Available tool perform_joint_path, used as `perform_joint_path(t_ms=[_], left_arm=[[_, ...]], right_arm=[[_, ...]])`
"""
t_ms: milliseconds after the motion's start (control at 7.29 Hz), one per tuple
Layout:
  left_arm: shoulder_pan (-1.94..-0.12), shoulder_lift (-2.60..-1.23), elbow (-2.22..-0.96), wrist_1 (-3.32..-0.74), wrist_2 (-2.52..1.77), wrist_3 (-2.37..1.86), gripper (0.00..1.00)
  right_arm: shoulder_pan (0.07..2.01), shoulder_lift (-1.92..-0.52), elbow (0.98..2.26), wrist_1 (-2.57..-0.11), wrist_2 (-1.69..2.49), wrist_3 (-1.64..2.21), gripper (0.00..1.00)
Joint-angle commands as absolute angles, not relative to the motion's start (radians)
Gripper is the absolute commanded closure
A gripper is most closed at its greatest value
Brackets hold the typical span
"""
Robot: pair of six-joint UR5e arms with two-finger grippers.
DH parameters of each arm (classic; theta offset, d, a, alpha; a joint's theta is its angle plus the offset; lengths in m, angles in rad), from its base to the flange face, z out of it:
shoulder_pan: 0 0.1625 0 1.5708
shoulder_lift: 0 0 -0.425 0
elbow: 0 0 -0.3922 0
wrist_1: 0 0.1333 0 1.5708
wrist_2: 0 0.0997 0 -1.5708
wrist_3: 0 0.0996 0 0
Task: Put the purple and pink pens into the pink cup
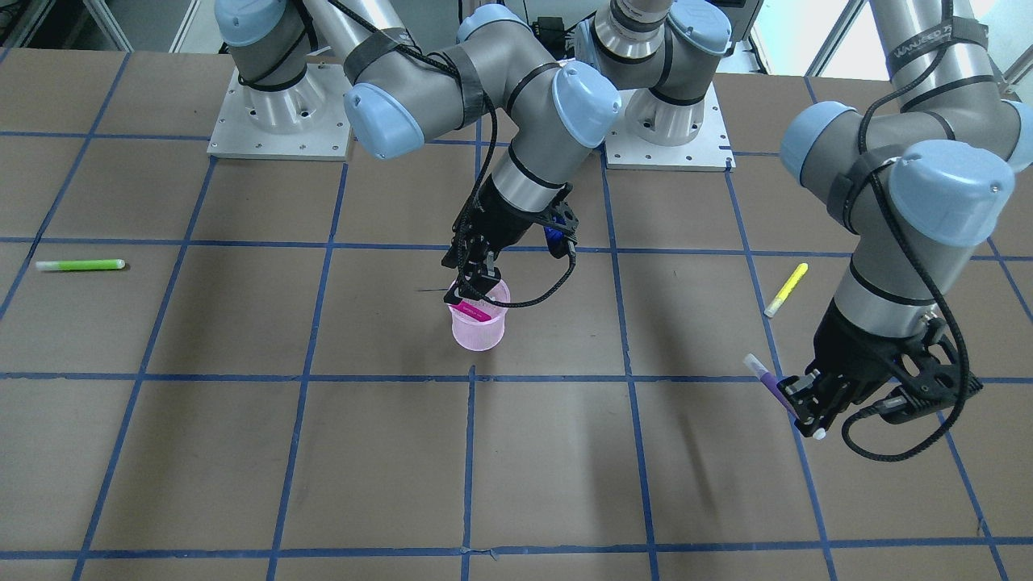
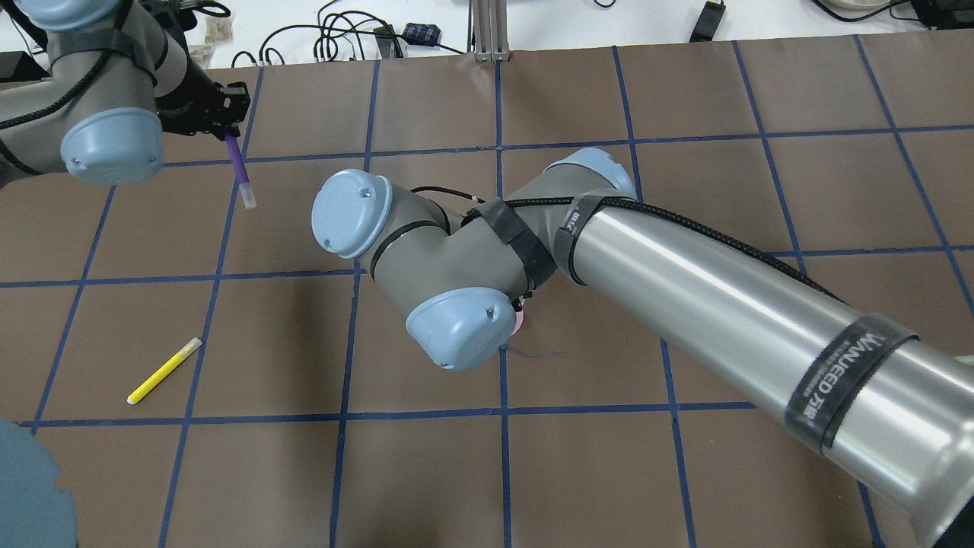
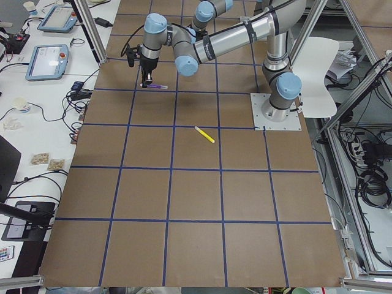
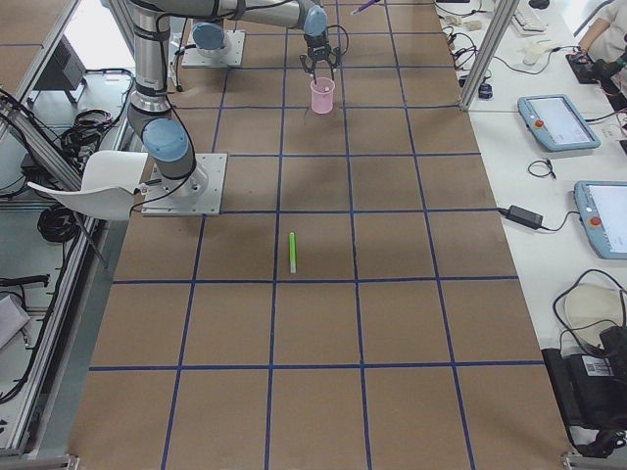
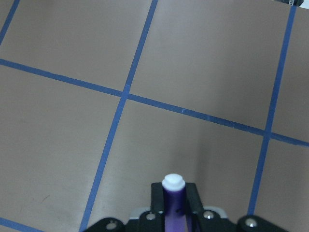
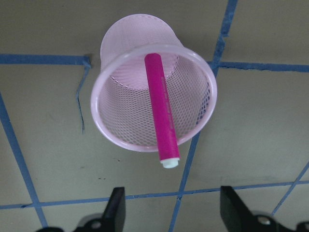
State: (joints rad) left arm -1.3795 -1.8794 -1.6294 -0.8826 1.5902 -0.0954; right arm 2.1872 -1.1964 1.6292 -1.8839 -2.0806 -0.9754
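Observation:
The pink mesh cup [image 1: 482, 331] stands upright near the table's middle. The pink pen [image 1: 468, 310] lies slanted inside it. In the right wrist view the pen [image 6: 161, 111] leans over the cup's rim [image 6: 120, 141], with its white end sticking out past it. My right gripper [image 1: 476, 284] is open and empty just above the cup, its fingers [image 6: 116, 209] clear of the pen. My left gripper [image 1: 800, 403] is shut on the purple pen [image 1: 771, 385] and holds it above the table, far from the cup. The purple pen also shows in the overhead view [image 2: 238, 161] and the left wrist view [image 5: 174, 200].
A yellow highlighter [image 1: 786, 289] lies on the table near my left arm. A green highlighter [image 1: 81, 265] lies far off on my right side. The brown table has a blue tape grid. My right arm's wrist [image 2: 456, 266] hides most of the cup in the overhead view.

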Motion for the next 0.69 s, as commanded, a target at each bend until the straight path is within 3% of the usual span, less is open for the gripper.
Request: perform_joint_path(t_ms=[0, 548], left_arm=[[-1.399, -1.864, -1.638, -0.885, 1.594, -0.142, 1.0], [-1.648, -1.812, -1.658, -0.885, 1.663, -0.434, 1.0]], right_arm=[[2.063, -1.302, 1.625, -1.884, -1.952, -1.038, 0.0], [1.656, -1.54, 1.625, -1.774, -1.735, -1.057, 0.0]])
